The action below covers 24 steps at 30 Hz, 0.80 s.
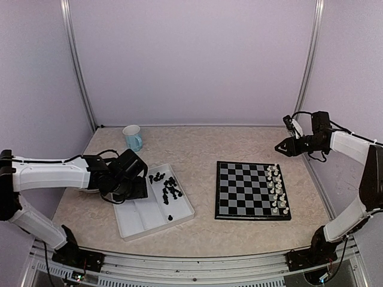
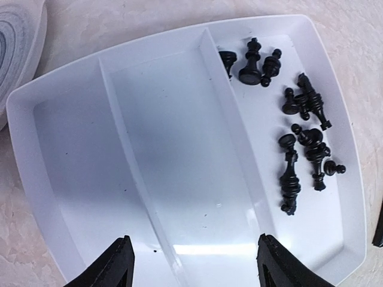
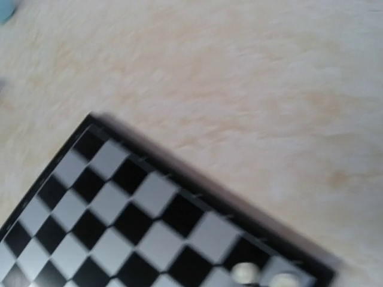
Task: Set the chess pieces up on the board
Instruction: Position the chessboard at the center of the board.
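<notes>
The chess pieces [image 2: 311, 143] are lying in a loose heap in the compartment of the white tray [image 2: 179, 149] that is sitting nearest the board [image 1: 239, 191]. The tray's other two compartments are showing bare. None of the black set is standing on the board, while white pieces [image 1: 276, 190] are filling two files along the board's edge farthest from the tray.

I judge the step in hand to be the first pick of a black piece. The left claw [image 2: 194, 251] is hovering over the tray's middle compartment with its jaws spread wide and nothing between them. The right claw [image 1: 281, 146] is hanging above the bench [image 1: 197, 149] just past the board's far corner on the white side. Its fingers are not showing in its own camera, so I cannot tell how far it is opening.

The next move is calling for a shift toward the board side of the tray, then a descent onto a single piece standing apart from the rest.

Most pieces are lying tipped over. The tallest is pointing along the compartment's length, others are slanting across it, and a few at the far end are looking nearly upright.
</notes>
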Each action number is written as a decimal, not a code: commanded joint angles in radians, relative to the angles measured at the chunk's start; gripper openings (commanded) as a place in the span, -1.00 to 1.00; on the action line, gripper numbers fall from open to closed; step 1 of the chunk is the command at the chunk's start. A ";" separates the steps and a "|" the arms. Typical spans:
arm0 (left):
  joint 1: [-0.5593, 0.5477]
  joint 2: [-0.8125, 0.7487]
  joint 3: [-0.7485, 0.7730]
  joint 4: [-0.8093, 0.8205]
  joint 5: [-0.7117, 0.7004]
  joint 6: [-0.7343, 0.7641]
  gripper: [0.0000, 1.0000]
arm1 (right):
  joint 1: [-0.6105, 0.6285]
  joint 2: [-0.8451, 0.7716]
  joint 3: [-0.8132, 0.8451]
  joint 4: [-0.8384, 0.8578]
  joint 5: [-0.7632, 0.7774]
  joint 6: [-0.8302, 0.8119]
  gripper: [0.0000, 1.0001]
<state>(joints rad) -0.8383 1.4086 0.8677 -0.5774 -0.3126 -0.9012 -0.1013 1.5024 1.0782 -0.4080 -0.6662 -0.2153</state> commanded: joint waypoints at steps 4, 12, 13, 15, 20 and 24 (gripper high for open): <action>0.007 0.012 -0.050 -0.027 -0.021 -0.063 0.10 | 0.121 -0.084 -0.071 0.059 0.066 -0.057 -0.14; 0.008 0.101 -0.068 0.009 -0.022 -0.064 -0.23 | 0.136 -0.098 -0.084 0.055 0.064 -0.069 -0.13; 0.008 0.107 -0.070 0.016 -0.017 -0.061 -0.27 | 0.136 -0.101 -0.085 0.055 0.063 -0.072 -0.13; 0.008 0.122 -0.071 0.029 -0.009 -0.055 -0.36 | 0.140 -0.105 -0.088 0.054 0.061 -0.076 -0.13; -0.001 0.152 -0.058 0.061 -0.002 -0.033 -0.70 | 0.172 -0.114 -0.094 0.040 0.037 -0.112 -0.14; -0.054 0.189 -0.007 0.048 -0.043 -0.015 -0.86 | 0.249 -0.113 -0.089 -0.017 0.015 -0.200 -0.14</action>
<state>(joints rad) -0.8471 1.5589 0.8112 -0.5430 -0.3271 -0.9443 0.0822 1.4113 0.9955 -0.3710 -0.6235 -0.3275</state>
